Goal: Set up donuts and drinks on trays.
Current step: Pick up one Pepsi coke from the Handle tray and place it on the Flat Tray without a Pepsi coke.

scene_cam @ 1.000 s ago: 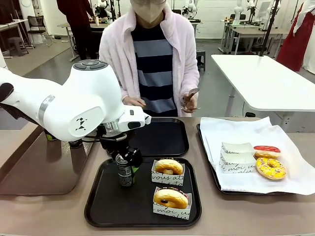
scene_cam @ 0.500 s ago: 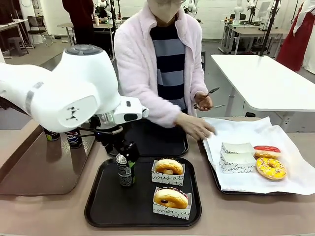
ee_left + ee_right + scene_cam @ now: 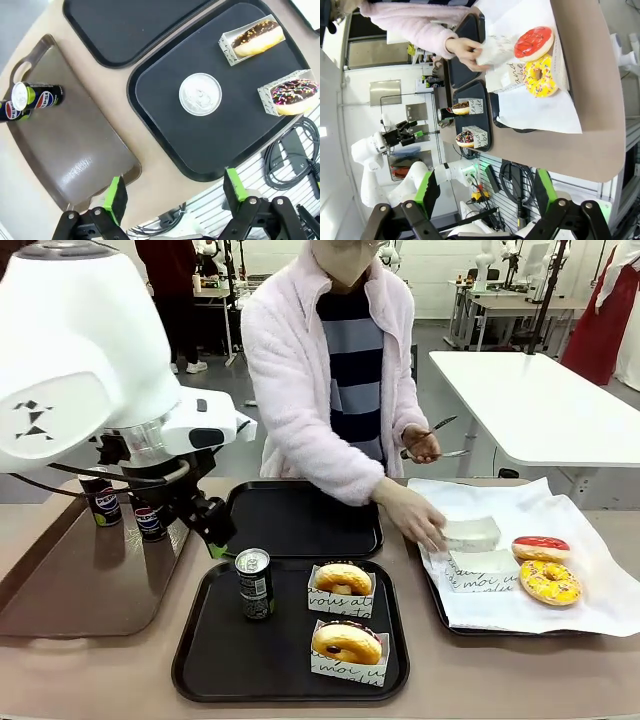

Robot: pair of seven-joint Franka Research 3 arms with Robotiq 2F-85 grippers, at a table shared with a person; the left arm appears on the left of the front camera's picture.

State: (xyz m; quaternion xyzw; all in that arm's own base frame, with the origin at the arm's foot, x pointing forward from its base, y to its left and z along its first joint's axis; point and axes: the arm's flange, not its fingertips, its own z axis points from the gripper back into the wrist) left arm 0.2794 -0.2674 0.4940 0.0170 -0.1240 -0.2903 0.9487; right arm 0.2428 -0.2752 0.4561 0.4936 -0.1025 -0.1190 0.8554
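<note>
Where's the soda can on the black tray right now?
In the front view the can stands upright on the left side of the near black tray, beside the boxed donuts, the open left gripper above-left of it.

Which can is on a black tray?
The can beside the boxed donuts on the near black tray; the other two cans stand on the brown tray.

The can (image 3: 254,583) stands free on the near tray (image 3: 200,660) beside two boxed donuts (image 3: 343,578), left pincer (image 3: 215,538) nearby.

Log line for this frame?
left gripper open, clear of can | can upright on near tray | right gripper open | person's hand on white box
</note>
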